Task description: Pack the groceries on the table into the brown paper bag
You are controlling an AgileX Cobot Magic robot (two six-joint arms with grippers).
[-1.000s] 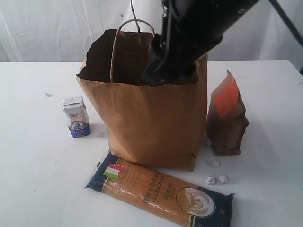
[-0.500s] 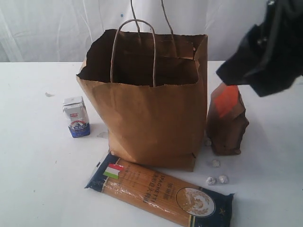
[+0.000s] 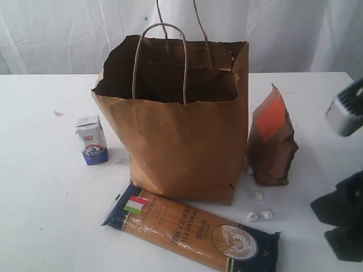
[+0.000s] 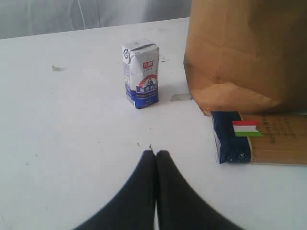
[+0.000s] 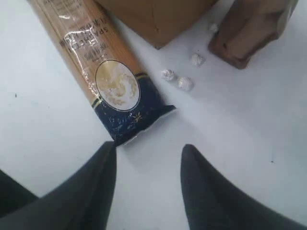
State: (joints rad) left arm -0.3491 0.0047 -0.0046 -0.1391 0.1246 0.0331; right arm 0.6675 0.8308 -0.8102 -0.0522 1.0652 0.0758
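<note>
Brown paper bag [image 3: 176,141] open-topped, spaghetti pack [image 3: 187,229] beside its base edge

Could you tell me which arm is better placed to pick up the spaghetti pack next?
Probably right: the right gripper hangs open just off the dark-blue end of the spaghetti pack. The left gripper is shut and sits back from the pack and the small milk carton.

My left fingers [image 4: 136,196] are smooth matte black, tapering to rounded tips; the right fingers [image 5: 86,191] look charcoal, and that arm [image 3: 343,221] is black with a pale grey block [image 3: 347,110].
</note>
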